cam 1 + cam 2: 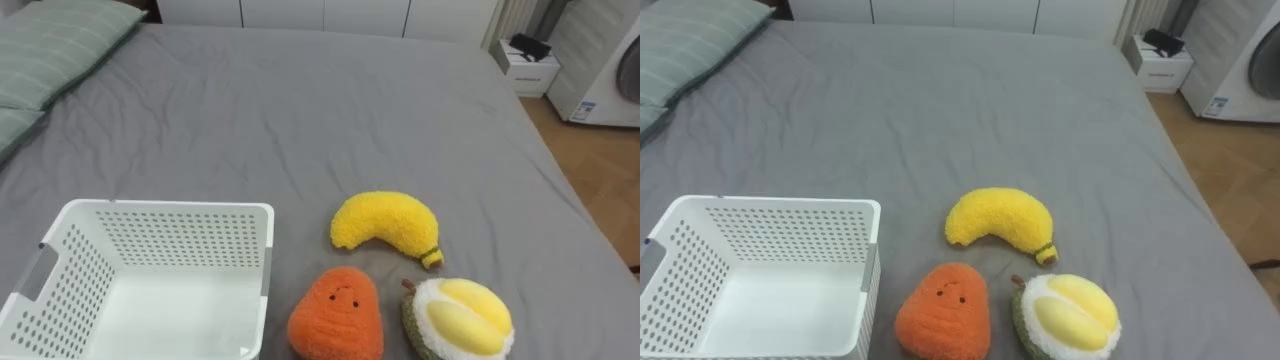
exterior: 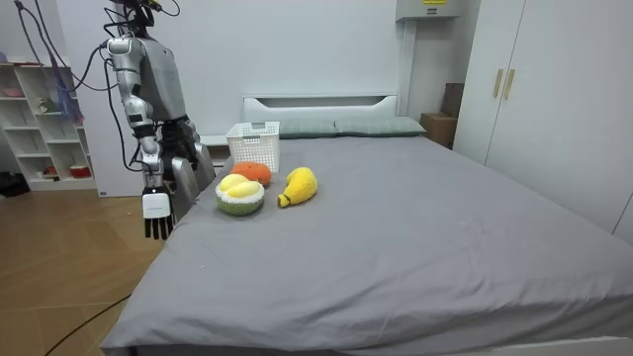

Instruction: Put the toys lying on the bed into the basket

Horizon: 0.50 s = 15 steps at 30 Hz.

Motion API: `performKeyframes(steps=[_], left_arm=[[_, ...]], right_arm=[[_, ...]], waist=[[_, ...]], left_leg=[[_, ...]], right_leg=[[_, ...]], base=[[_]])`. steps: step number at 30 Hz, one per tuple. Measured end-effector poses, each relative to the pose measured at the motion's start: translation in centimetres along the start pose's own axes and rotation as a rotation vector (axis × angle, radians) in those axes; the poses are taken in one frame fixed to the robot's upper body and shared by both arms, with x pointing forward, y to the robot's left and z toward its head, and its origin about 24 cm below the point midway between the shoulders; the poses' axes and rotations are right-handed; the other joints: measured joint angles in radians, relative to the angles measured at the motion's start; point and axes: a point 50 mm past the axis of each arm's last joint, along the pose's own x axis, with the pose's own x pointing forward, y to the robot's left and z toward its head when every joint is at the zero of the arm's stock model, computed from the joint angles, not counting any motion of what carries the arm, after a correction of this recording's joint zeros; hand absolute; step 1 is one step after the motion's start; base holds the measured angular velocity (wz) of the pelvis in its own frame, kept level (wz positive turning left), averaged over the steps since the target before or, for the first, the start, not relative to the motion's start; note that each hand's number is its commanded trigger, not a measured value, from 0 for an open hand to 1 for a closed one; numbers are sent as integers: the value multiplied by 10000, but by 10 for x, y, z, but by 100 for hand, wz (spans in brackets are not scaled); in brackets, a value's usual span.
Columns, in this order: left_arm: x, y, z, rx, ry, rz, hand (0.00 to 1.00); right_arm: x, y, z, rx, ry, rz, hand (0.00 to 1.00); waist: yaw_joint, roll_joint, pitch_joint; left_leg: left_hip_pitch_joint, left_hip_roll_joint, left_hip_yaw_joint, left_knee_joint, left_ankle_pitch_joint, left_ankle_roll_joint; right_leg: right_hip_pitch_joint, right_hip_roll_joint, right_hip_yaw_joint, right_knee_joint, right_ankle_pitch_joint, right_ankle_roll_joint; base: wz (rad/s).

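Three plush toys lie on the grey bed (image 1: 300,110) just in front of me: a yellow banana (image 1: 385,222), an orange fruit with a little face (image 1: 337,315) and a cut durian (image 1: 458,318). A white perforated basket (image 1: 165,208) stands empty to their left, close to the orange toy. In the room view I stand at the bedside by the toys (image 2: 253,171), with my right hand (image 2: 156,213) hanging at my side below the mattress edge, fingers straight and holding nothing.
Striped green pillows (image 1: 50,50) lie at the bed's head, far left. A white cardboard box and a white appliance (image 1: 605,70) stand beyond the far right corner. A shelf unit (image 2: 40,129) is behind me and wardrobes (image 2: 534,109) across the bed.
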Motion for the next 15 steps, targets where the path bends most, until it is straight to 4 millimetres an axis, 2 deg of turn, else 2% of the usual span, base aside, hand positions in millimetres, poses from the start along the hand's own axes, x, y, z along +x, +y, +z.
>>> performKeyframes(steps=[15], left_arm=[[0,2,3,-50,-95,226,0]], right_arm=[[0,3,-2,423,45,153,0]], waist=[[58,0,-12]], left_leg=[[-149,-2,3,-6,0,1]], right_leg=[[-127,6,17,15,3,-3]], base=[[0]])
